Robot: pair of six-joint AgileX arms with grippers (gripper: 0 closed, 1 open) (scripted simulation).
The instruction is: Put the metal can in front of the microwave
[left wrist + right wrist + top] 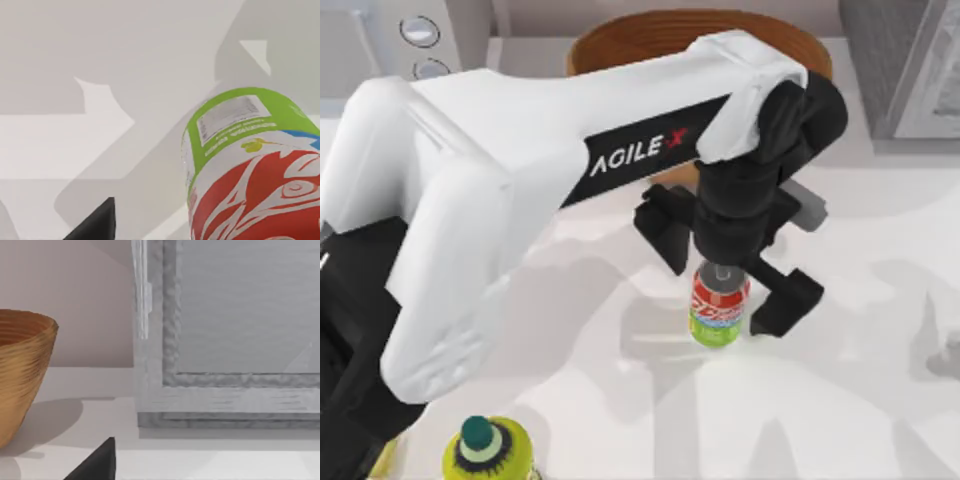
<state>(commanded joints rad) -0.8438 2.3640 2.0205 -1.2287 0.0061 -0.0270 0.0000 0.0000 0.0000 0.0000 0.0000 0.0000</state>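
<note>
At the top view's far left rear, the light grey-white boxy microwave (405, 35) with two round silver dials is sitting at the table's back edge. In the left foreground, a yellow-green bottle (488, 450) with a dark green cap is standing near the front edge.

Moving rightward, the left arm is reaching across the white table (860, 400), and the left gripper (725, 270) is hovering directly over the small upright metal can (719, 305) with its silver top, red label and lime-green lower band. The can is standing on the table near the middle, well apart from the microwave. The black fingers (787, 303) are spread wide on either side of the can, gripping nothing as yet.

Behind the arm, a brown wooden bowl (620, 40) is resting. At the far right rear, a darker grey speckled appliance (905, 60) is standing; the right wrist view is facing it and the bowl, so the right arm is probably parked.

To grasp well, the gripper is likely needing only to keep the fingers around the can, staying centred so neither finger tips it, then close evenly.
</note>
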